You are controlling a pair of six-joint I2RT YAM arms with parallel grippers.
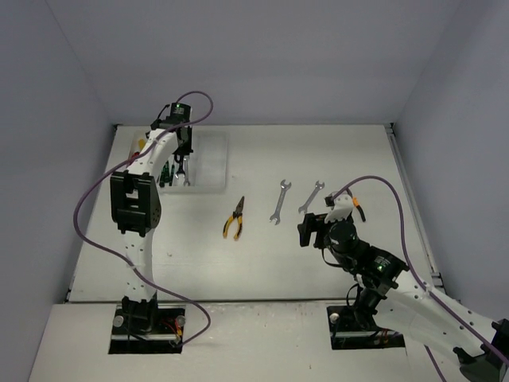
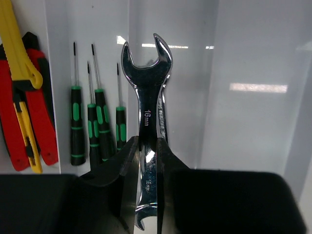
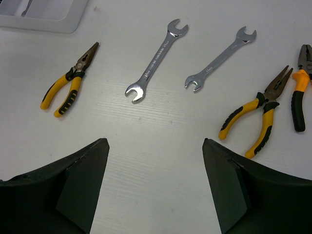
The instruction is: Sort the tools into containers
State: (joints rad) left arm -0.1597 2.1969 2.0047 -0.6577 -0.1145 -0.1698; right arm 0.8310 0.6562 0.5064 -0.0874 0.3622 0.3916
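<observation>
My left gripper (image 2: 147,142) is shut on a silver wrench (image 2: 147,97), which hangs over the third compartment of the white tray (image 2: 253,122). In the top view this gripper (image 1: 181,161) is over the tray (image 1: 213,165) at the back left. Red and yellow utility knives (image 2: 24,107) lie in the leftmost compartment, and several green-handled screwdrivers (image 2: 97,126) lie in the one beside it. My right gripper (image 3: 155,141) stands open above bare table. Ahead of it lie two silver wrenches (image 3: 155,62) (image 3: 220,59), one yellow-handled pliers (image 3: 68,83) to the left, and two pliers (image 3: 256,117) (image 3: 300,87) to the right.
The tray's near corner (image 3: 44,22) shows at the upper left of the right wrist view. In the top view the loose wrenches (image 1: 279,200) (image 1: 311,196) and one pair of pliers (image 1: 234,219) lie mid-table, between the tray and my right gripper (image 1: 306,231). Grey walls enclose the table.
</observation>
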